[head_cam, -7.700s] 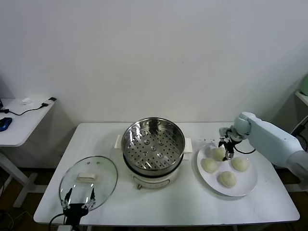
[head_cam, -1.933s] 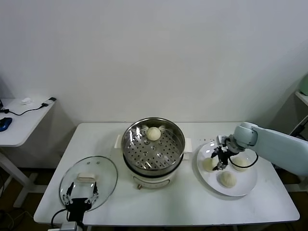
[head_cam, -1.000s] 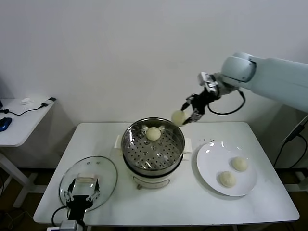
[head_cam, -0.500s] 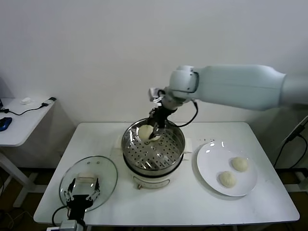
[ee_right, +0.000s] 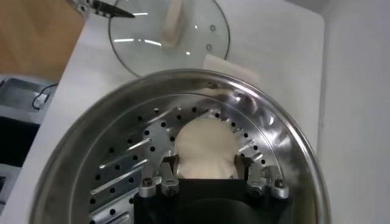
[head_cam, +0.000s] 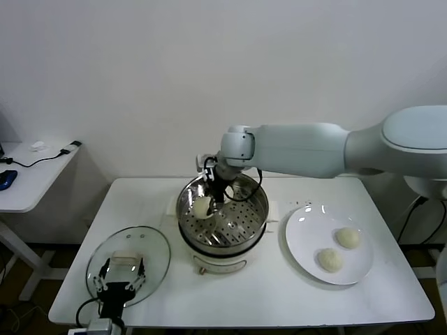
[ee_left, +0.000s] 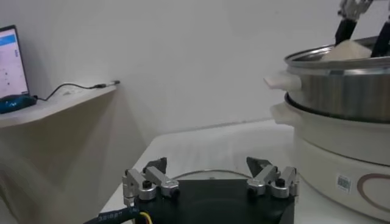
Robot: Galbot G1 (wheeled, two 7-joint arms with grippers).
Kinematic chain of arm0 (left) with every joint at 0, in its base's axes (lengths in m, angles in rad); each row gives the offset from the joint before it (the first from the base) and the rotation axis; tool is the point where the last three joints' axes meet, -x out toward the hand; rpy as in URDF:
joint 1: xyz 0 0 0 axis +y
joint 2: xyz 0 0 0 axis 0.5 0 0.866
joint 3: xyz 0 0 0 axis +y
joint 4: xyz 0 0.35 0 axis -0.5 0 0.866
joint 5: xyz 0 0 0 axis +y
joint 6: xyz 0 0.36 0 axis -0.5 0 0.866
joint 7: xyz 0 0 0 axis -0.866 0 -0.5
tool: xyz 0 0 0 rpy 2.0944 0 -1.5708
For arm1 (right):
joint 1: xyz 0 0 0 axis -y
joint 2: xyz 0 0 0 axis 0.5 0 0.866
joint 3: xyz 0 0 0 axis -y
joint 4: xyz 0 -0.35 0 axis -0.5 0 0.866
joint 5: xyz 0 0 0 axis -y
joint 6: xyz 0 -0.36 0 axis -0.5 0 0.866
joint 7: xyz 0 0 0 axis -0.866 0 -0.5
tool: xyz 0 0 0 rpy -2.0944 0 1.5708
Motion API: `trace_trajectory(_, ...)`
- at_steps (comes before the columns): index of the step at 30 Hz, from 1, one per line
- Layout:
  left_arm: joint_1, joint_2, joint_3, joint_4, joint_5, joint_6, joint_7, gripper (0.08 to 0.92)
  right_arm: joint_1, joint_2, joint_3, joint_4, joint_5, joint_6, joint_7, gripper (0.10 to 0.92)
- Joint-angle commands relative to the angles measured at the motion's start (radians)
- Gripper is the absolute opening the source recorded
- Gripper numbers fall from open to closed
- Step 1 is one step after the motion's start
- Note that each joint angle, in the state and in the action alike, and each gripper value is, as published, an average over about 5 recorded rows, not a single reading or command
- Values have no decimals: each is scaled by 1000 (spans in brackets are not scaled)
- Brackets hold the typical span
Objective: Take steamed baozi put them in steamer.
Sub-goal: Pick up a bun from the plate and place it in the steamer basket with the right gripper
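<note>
**Operator:** While checking progress, report the right gripper (head_cam: 204,204).

**Technician:** Pinched on one steamed baozi (ee_right: 204,145), low inside the steamer (head_cam: 260,202), 9 o'clock side of the tray. Not yet released.

**Operator:** Remaining?

**Technician:** Two more on the plate (head_cam: 304,244), at 3 and 6 o'clock. Fourth not made out. Left gripper (ee_left: 210,179) spread, parked over the glass lid (head_cam: 150,248), 7 o'clock of the table (head_cam: 279,293).

White table (head_cam: 279,293) carries steamer (head_cam: 222,241), glass lid (head_cam: 129,259) (left), plate (head_cam: 307,241).
</note>
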Motion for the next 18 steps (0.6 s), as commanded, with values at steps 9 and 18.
trace_trajectory(9,-1,-1,1,-6,2,3,0,823,-35,13,32,-13,-35,6,15,811)
trace_trajectory(18,1,-5,7,-24,7,8,1,823,168,-178,-13,56,-37,134,-232,823)
